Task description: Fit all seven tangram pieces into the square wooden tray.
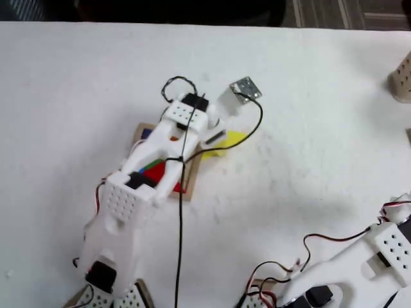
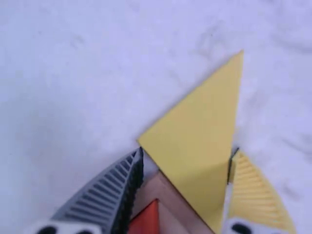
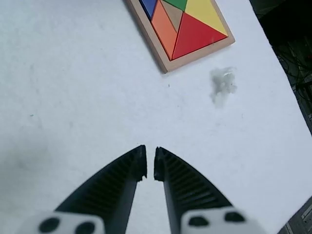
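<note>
The square wooden tray (image 1: 193,174) lies mid-table under my left arm, with red, green and blue pieces showing in it. My left gripper (image 1: 218,137) is at the tray's far right corner. In the left wrist view the left gripper (image 2: 186,155) is shut on the yellow triangle (image 2: 200,141), one finger against each side. That triangle's near corner overlaps the tray rim (image 2: 163,192) beside a red piece (image 2: 150,217). Most of the yellow triangle (image 1: 235,139) lies outside the tray. My right gripper (image 3: 150,163) is shut and empty above bare table, and a wooden tray (image 3: 165,62) of coloured pieces lies ahead of it.
A small metal square (image 1: 245,90) on a black cable (image 1: 180,218) lies just beyond the yellow triangle. A beige object (image 1: 402,78) stands at the right edge. The right arm (image 1: 359,263) is at the front right. A dark table edge (image 3: 287,44) borders the right wrist view.
</note>
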Action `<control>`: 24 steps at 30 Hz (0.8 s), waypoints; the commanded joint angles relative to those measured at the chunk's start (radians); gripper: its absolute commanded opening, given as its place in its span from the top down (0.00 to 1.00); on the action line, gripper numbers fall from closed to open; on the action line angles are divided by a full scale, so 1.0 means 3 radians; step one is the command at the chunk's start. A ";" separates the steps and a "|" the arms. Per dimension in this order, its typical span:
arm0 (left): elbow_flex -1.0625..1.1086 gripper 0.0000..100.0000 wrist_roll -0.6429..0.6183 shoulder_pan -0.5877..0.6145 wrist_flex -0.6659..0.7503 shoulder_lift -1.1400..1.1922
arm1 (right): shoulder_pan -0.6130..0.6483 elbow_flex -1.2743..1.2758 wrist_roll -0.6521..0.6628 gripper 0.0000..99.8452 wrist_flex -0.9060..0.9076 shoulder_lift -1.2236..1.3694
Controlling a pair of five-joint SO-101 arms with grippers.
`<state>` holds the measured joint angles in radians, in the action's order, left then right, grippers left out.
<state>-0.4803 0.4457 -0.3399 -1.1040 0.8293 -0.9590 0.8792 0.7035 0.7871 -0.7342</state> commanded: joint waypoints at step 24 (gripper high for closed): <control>-0.0133 0.80 -0.0378 -0.0212 -0.0056 -0.0156 | -0.0023 -0.0015 0.0061 0.97 -0.0064 -0.0028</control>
<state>-0.5063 0.3460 -0.3920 -1.0963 0.8247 -0.9590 0.8792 0.7035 0.7871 -0.7342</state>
